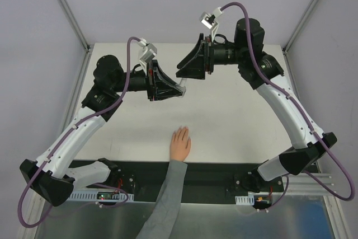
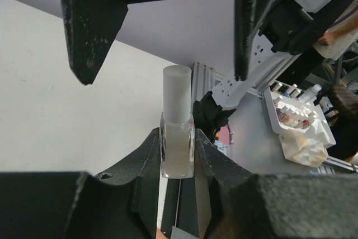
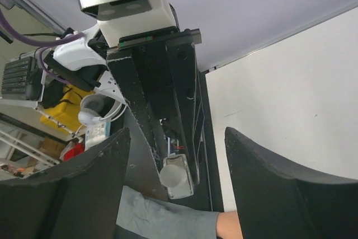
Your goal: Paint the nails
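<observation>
Left gripper jaws clamp a small clear glass bottle; right gripper jaws, open at its 1 o'clock, should centre on the frosted white cap before closing. Pale hand nails lie at worktop 6 o'clock.

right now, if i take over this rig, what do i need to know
Left gripper shut on the polish bottle, cap on, held above the table.
Right gripper open, facing the cap, not touching it.
Hand lies flat near the front edge, fingers together; nails too small to judge.
Done: bottle picked up. Left: uncap, paint the nails.
</observation>
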`<action>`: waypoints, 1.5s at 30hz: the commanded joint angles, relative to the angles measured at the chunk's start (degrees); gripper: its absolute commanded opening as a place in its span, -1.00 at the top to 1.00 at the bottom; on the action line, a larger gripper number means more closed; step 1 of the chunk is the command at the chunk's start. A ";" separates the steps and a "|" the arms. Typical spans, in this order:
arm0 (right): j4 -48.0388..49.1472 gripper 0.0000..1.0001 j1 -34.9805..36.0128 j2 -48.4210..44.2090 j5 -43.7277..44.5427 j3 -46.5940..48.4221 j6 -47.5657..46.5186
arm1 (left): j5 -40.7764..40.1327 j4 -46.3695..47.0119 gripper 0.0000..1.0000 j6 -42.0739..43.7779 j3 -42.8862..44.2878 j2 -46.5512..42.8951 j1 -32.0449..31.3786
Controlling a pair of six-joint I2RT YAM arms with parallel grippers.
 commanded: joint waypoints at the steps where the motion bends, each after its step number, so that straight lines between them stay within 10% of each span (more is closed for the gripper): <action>1: 6.97 -0.39 -0.06 0.00 -6.66 -0.05 3.77 | 3.93 11.30 1.00 -8.04 -2.06 -1.98 1.02; 13: 10.13 -0.08 0.30 -2.29 -7.89 -4.80 7.19 | 2.87 20.54 1.00 -13.76 -3.47 -0.75 2.07; 22: 10.31 0.99 1.35 -3.07 -2.10 -6.29 7.73 | -0.80 16.18 1.00 -10.87 -2.77 -0.49 2.07; 27: -1.76 0.99 5.65 -3.87 12.90 -5.43 0.79 | -22.29 4.82 1.00 2.74 -0.31 -1.81 1.64; 31: -30.33 0.99 19.42 0.15 81.25 9.66 -2.40 | -42.26 3.14 1.00 13.55 1.97 -0.14 -4.58; 33: -38.59 0.99 23.41 3.15 90.94 16.17 1.54 | -48.94 2.96 1.00 16.56 5.22 3.19 -6.62; 40: -40.32 0.98 23.94 6.86 90.99 21.93 3.16 | -50.92 2.53 1.00 17.26 8.22 5.93 -9.62; 45: -29.17 0.24 19.82 0.72 75.65 16.65 -5.62 | -46.18 0.16 1.00 17.88 5.32 2.24 -9.62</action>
